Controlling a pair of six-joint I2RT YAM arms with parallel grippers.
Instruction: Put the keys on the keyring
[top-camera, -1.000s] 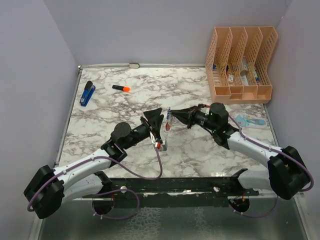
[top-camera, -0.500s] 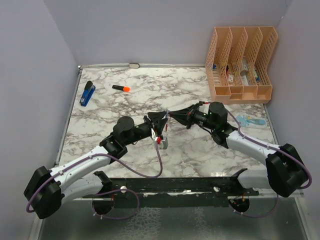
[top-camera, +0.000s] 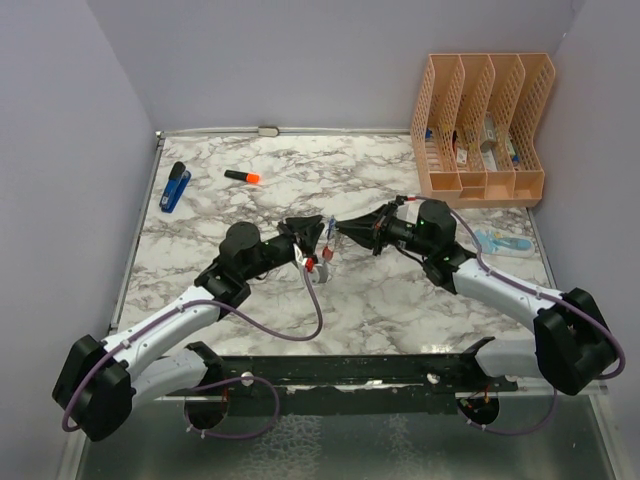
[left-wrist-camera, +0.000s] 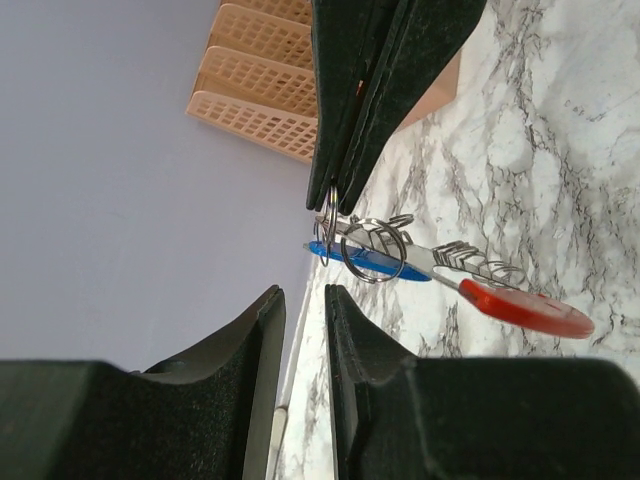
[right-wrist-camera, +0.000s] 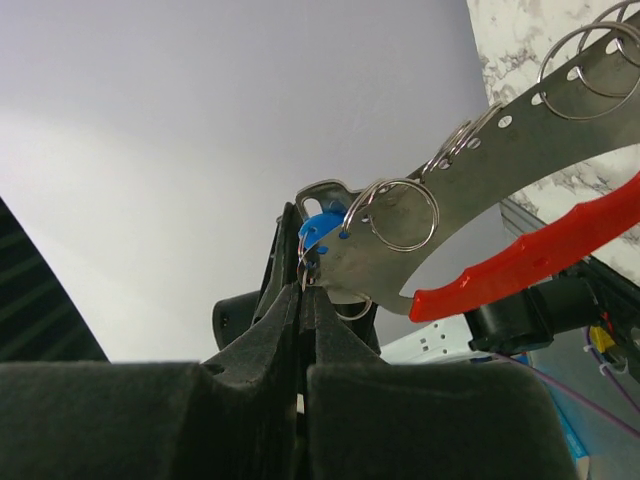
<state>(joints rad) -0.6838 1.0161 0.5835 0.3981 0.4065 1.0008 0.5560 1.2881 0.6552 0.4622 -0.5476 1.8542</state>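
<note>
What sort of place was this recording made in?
Probably a walled robot test cell dressed as an office desk: a marble-pattern tabletop boxed in by plain walls, a peach file organizer holding stationery, and an orange-and-black marker near a blue stapler-like tool.

The surface (top-camera: 380, 300) is white marble veined in grey. The keyring (left-wrist-camera: 470, 270) is silvery metal with a bright red crescent, and one key (left-wrist-camera: 372, 263) has a blue head. The organiser (top-camera: 485, 120) is peach lattice, the marker (top-camera: 243, 177) orange and black, the stapler (top-camera: 176, 187) dark blue.
</note>
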